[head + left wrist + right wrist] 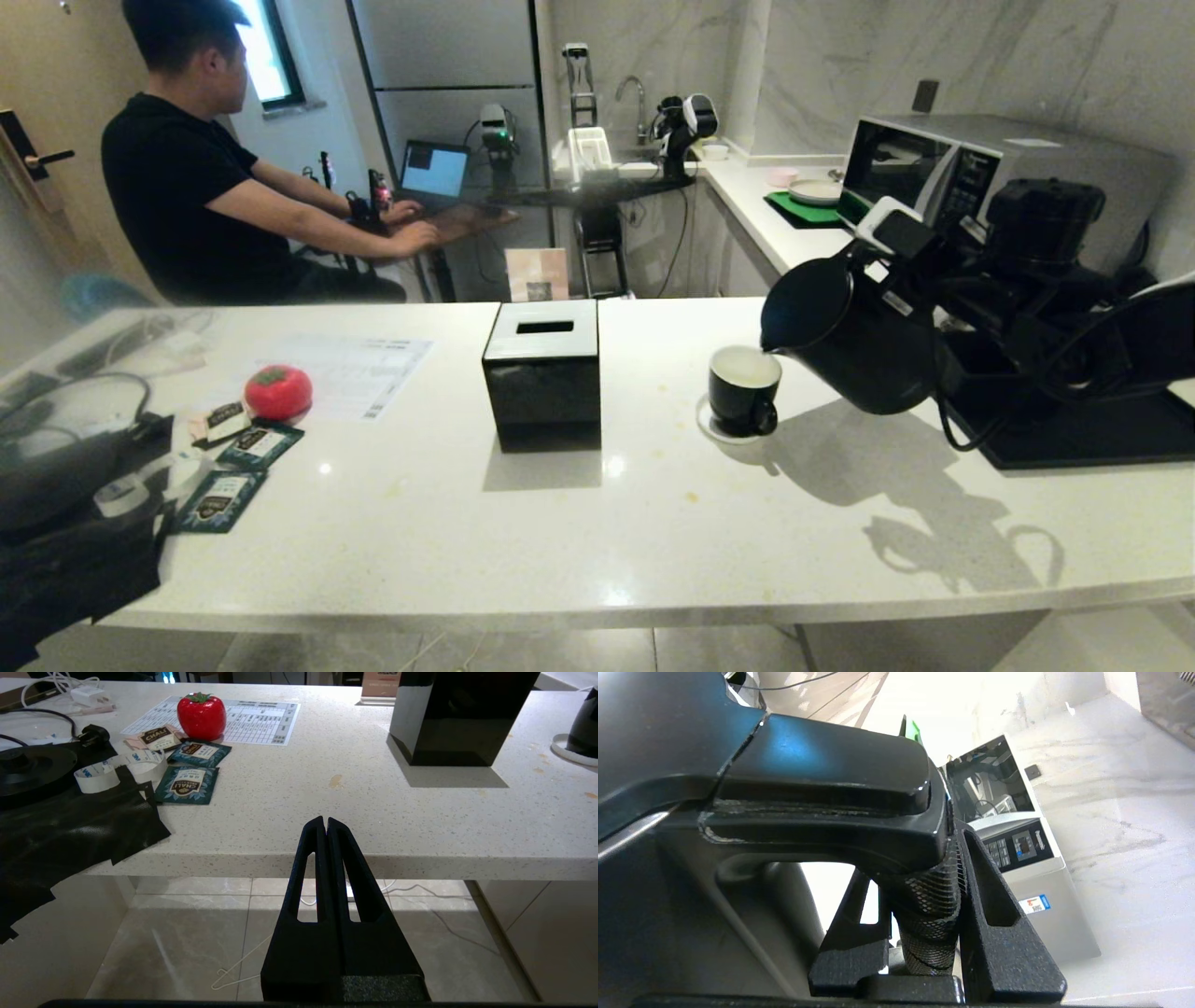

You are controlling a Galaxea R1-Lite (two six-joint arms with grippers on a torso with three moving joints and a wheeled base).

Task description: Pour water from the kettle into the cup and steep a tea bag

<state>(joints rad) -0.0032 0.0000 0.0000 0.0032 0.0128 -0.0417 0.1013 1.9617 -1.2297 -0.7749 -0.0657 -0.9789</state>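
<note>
Kettle: the matte black kettle point(845, 341), right of centre in the head view, is tipped with its pointed spout down toward the cup; its body hangs clear of the counter.
Kettle handling: probably heavy if water is inside, with weight that shifts as it tilts; rigid shell, smooth sides that would slip, so the handle is the sensible place to grip.
Right gripper: the right gripper point(924, 914) is clamped around the kettle's handle point(931, 919), which is wrapped there in a mesh-textured sleeve that should add friction.
Cup: the small glossy black cup point(742, 389) with a white inside sits on a white saucer point(711, 425), just below and left of the spout, centre right of the frame. Whether water is falling cannot be told.
Cup handling: likely ceramic, hard and breakable, light enough to slide if bumped; loop handle faces the viewer.
Left gripper: the left gripper point(325, 823) has its two black fingers pressed together, holding nothing, parked above counter height, just off the near edge.
Tea bags: flat foil sachets point(241, 471), dark teal, at the lower left of the head view; thin, light and crinkly by the look.
Counter: the pale speckled stone counter point(597, 523), smooth and shiny.
Box: a square glossy black box point(543, 373) with a slot stands in the middle.
</note>
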